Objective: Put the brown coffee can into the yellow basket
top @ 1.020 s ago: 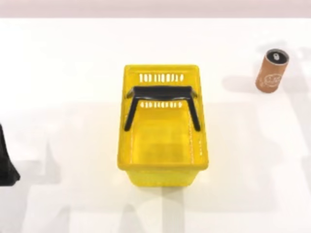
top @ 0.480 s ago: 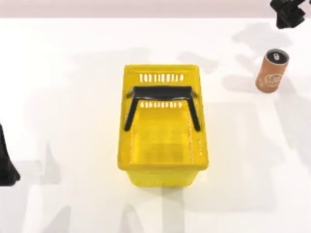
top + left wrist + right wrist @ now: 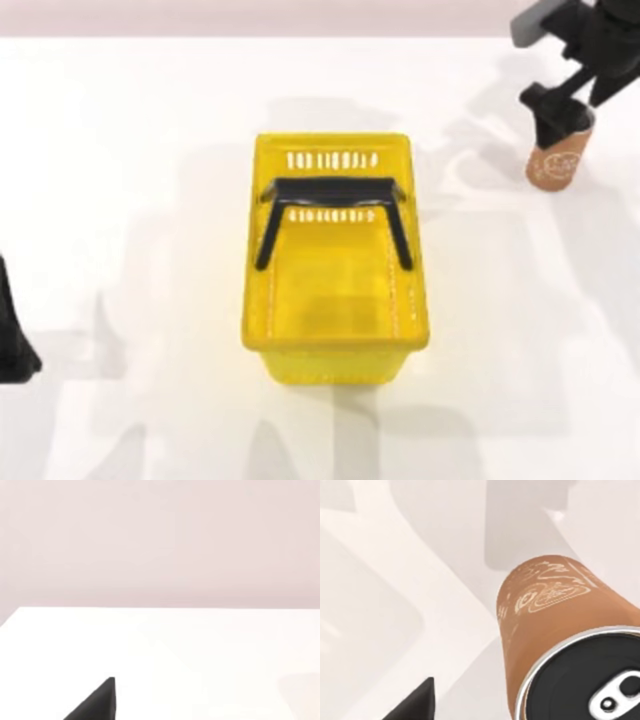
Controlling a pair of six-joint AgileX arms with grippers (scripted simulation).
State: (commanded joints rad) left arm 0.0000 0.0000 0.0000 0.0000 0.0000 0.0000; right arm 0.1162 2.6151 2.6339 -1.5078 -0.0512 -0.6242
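Observation:
The brown coffee can [image 3: 558, 166] stands upright at the table's far right; its pale swirls and dark silver-rimmed top fill the right wrist view [image 3: 545, 610]. My right gripper [image 3: 566, 112] hangs right over the can's top, open, its dark fingers straddling the rim and hiding the lid from above. One of its fingertips [image 3: 421, 702] shows apart from the can. The yellow basket [image 3: 330, 143] sits mid-table, its black handle [image 3: 333, 188] folded across the far half, nothing inside. My left gripper [image 3: 12, 345] is parked at the left edge, open.
White table with soft shadows. Bare surface lies between the basket and the can. The left wrist view shows only one fingertip [image 3: 101, 705], the table and a pale wall.
My right gripper has come down from the top right corner onto the can's top. The can, the basket and the left arm have not moved.

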